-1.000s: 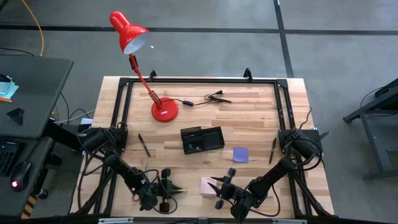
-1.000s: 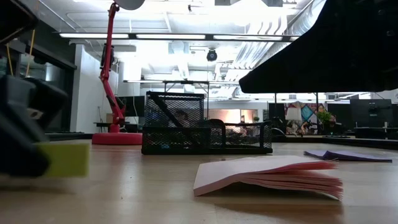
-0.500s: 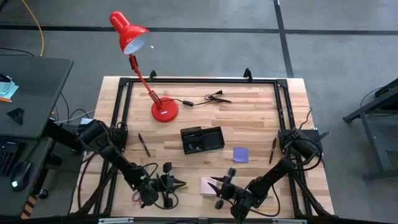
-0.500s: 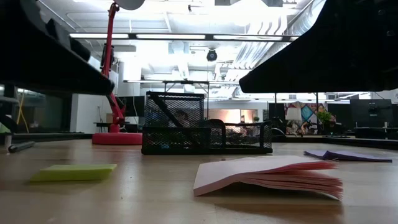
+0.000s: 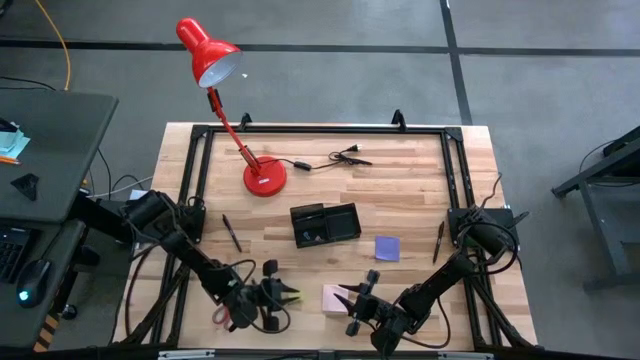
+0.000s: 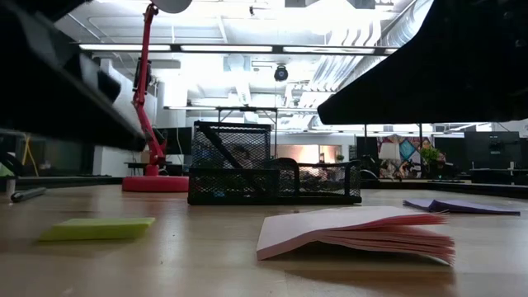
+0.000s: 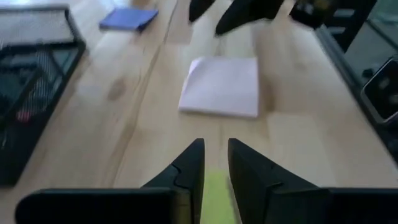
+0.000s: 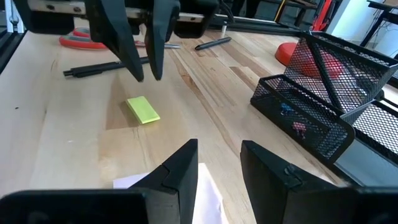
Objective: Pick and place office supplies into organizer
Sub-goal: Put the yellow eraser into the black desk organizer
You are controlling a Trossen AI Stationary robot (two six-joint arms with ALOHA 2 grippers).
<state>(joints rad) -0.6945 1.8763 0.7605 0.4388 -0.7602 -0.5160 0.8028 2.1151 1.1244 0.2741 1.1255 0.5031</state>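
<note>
A yellow-green sticky pad [image 8: 143, 109] lies flat on the table near the front edge. My left gripper [image 8: 148, 71] hangs open just above it and touches nothing; the pad shows below the gap between its fingers [image 7: 214, 199]. The pale pink pad [image 7: 222, 87] lies flat to the right of it, with its top sheets slightly raised [image 6: 355, 231]. My right gripper [image 8: 219, 148] stands open over the pink pad's right side without touching it. The black mesh organizer [image 5: 325, 224] stands mid-table. The purple pad [image 5: 387, 248] lies to its right.
Black pens lie at the left [image 5: 231, 232] and right [image 5: 438, 242] of the table. Red-handled scissors [image 8: 81, 40] and another pen [image 8: 93, 68] lie behind my left gripper. The red lamp's base [image 5: 265, 178] and a black cable [image 5: 340, 157] sit at the back.
My left gripper has let go of the yellow-green pad and risen off the table. The pad, held just above the wood a second ago, now lies flat and free. My right gripper has kept still.
</note>
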